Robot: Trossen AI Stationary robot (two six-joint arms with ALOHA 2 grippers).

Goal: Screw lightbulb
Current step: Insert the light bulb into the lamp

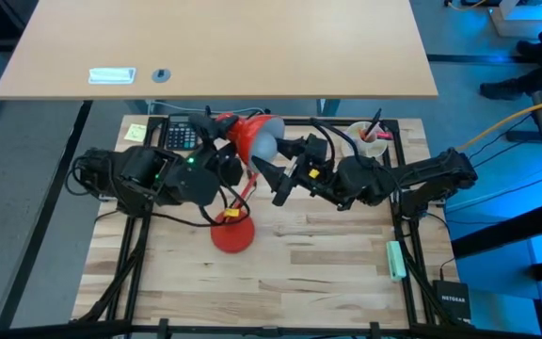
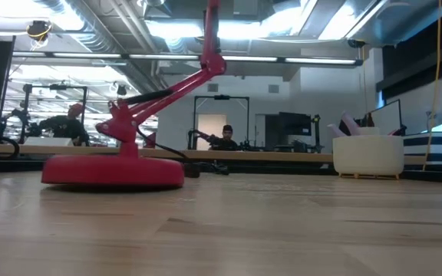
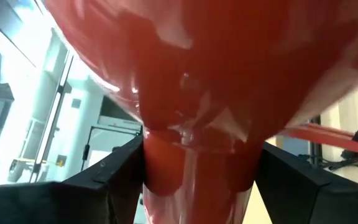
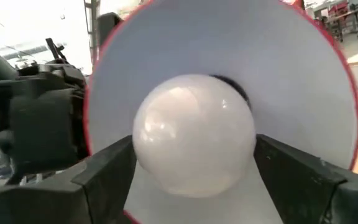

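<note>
A robotics lab: exposed ceiling ducts (image 2: 90,34), people at monitors (image 2: 294,126) beyond the table (image 2: 282,230), cables (image 1: 506,127) on the floor.

one lightbulb (image 4: 194,134), one red lamp (image 1: 234,233), two arms

You are looking straight into the mouth of the red lamp shade (image 4: 328,56), whose pale inner surface fills most of the frame and whose red rim shows along the right and at the top. The white lightbulb (image 4: 193,134) sits at the centre, rounded and glossy, with a dark socket edge peeking out just above and to its right. The right gripper (image 4: 194,171) has one dark finger at the lower left and the other at the lower right, each against a flank of the bulb. At the left edge you see dark arm hardware and a small green light.
</note>
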